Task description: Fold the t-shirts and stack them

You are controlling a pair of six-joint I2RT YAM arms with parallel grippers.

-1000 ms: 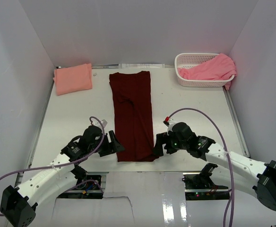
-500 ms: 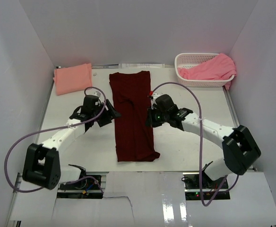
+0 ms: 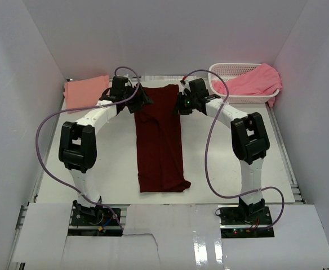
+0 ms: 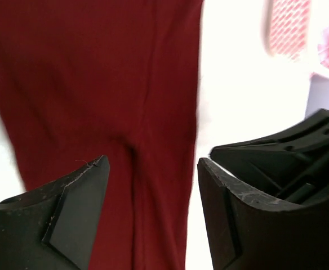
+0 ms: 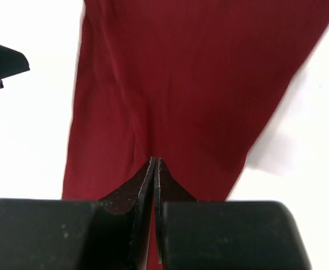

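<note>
A dark maroon t-shirt (image 3: 160,140) lies as a long narrow strip down the middle of the table. My left gripper (image 3: 143,101) is at its far left edge, open, with maroon cloth (image 4: 97,84) lying below its spread fingers (image 4: 152,163). My right gripper (image 3: 177,106) is at the far right edge, shut, its tips (image 5: 155,161) pressed together over the maroon cloth (image 5: 198,73) with nothing seen pinched. A folded salmon-peach t-shirt (image 3: 83,93) lies at the back left. A brighter pink t-shirt (image 3: 252,81) hangs out of the basket.
A white lattice basket (image 3: 223,97) stands at the back right, close to my right arm; it shows blurred in the left wrist view (image 4: 288,28). White walls close in the back and both sides. Cables loop over the table beside both arms.
Both grippers have moved from the near end of the maroon t-shirt along its sides to its far end. The right gripper has shut; the left stays open.
</note>
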